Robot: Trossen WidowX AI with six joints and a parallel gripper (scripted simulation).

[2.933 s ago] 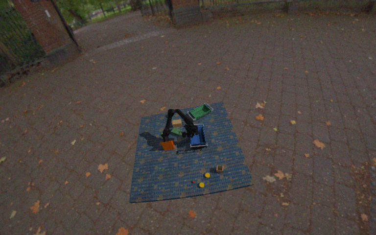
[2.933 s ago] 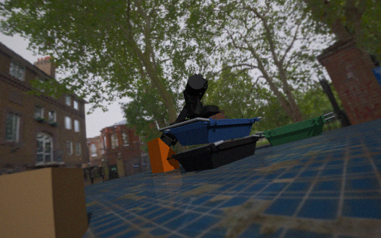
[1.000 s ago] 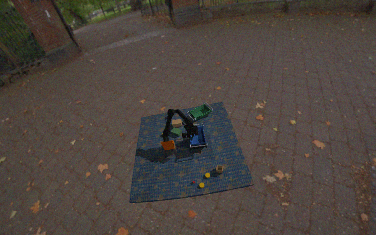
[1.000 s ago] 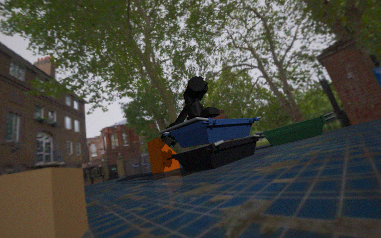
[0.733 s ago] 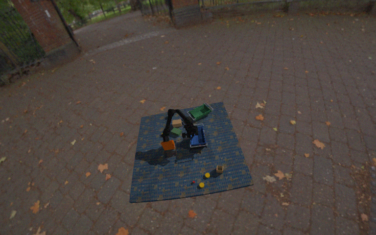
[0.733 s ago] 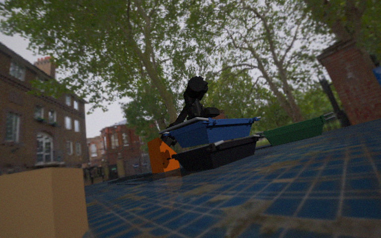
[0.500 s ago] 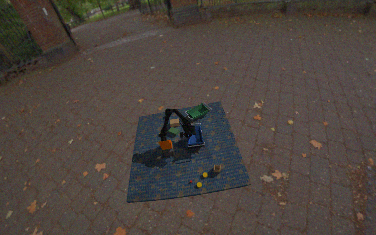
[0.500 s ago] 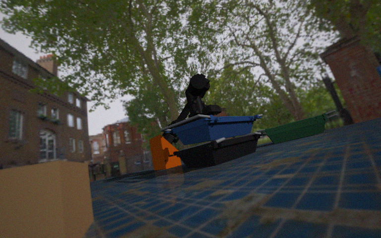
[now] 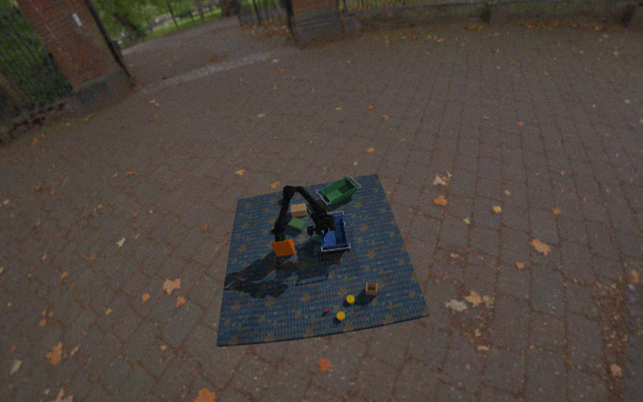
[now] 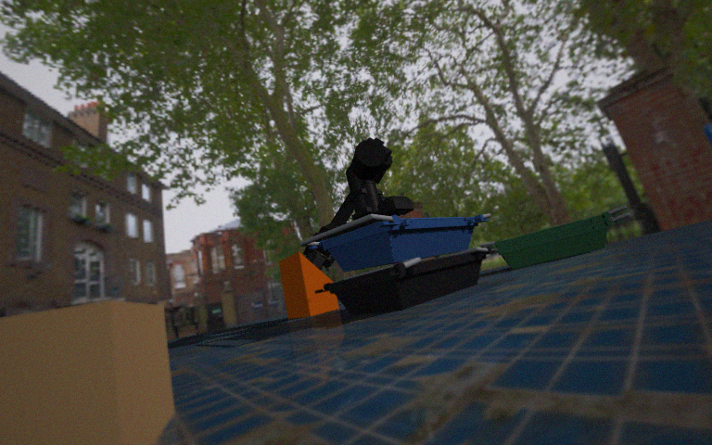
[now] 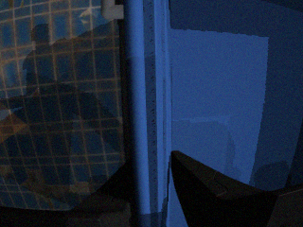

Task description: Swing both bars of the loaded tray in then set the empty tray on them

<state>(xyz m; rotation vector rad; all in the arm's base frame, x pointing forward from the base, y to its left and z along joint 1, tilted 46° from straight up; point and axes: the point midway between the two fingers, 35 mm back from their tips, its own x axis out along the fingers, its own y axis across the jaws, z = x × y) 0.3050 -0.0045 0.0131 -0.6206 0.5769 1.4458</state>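
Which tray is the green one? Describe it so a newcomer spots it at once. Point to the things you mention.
Find the blue mat (image 9: 303, 312) (image 10: 525, 367). Near one edge sits the green tray (image 9: 337, 191) (image 10: 551, 242). Unlike the blue tray (image 9: 337, 233) (image 10: 430, 237) (image 11: 218, 80), it stands apart from the gripper (image 11: 155, 159).

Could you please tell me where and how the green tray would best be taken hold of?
I would grip the middle of a long rim of the green tray from above, one finger inside: it stands upright and open, its thin wall fits between fingers, and the bars lie at the short ends.
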